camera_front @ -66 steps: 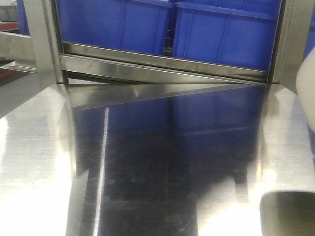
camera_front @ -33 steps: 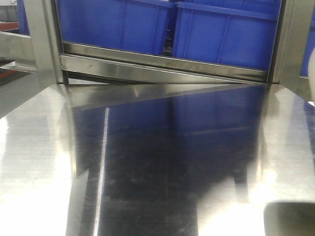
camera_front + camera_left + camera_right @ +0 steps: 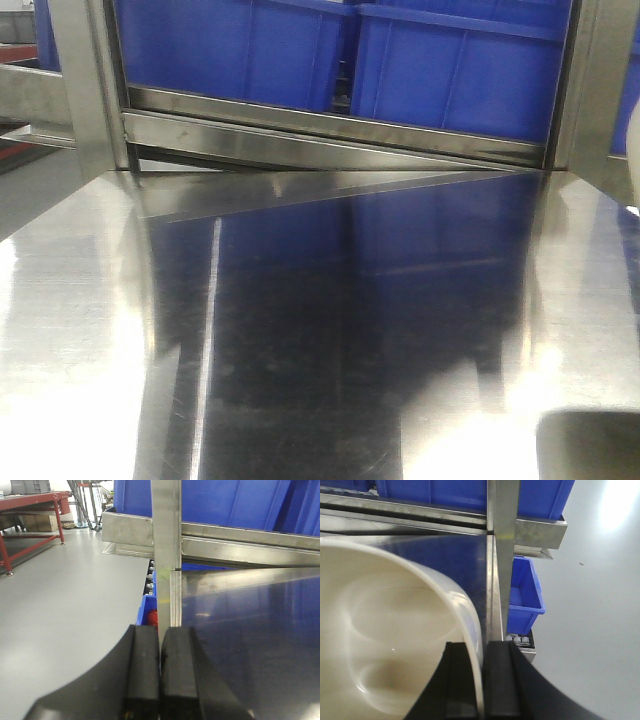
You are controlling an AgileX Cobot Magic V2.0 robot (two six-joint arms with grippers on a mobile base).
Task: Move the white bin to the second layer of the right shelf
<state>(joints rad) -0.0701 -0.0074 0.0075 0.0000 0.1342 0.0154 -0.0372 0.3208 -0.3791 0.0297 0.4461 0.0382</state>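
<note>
Right jaws are pinched on the white bin (image 3: 390,645) wall at its rim. Left jaws are pressed together, nothing held. The white bin is held at the steel surface (image 3: 467,565) right edge, beside the rack post (image 3: 503,555).

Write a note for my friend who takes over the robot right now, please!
Left gripper: shut, empty.
Right gripper: shut on the white bin by its wall, one finger inside, one outside.
The bin is over the steel tabletop at its right edge, beside the rack post.
Done: bin gripped.
To do: carry it to the right shelf second layer, not clearly in view here, and release.
</note>
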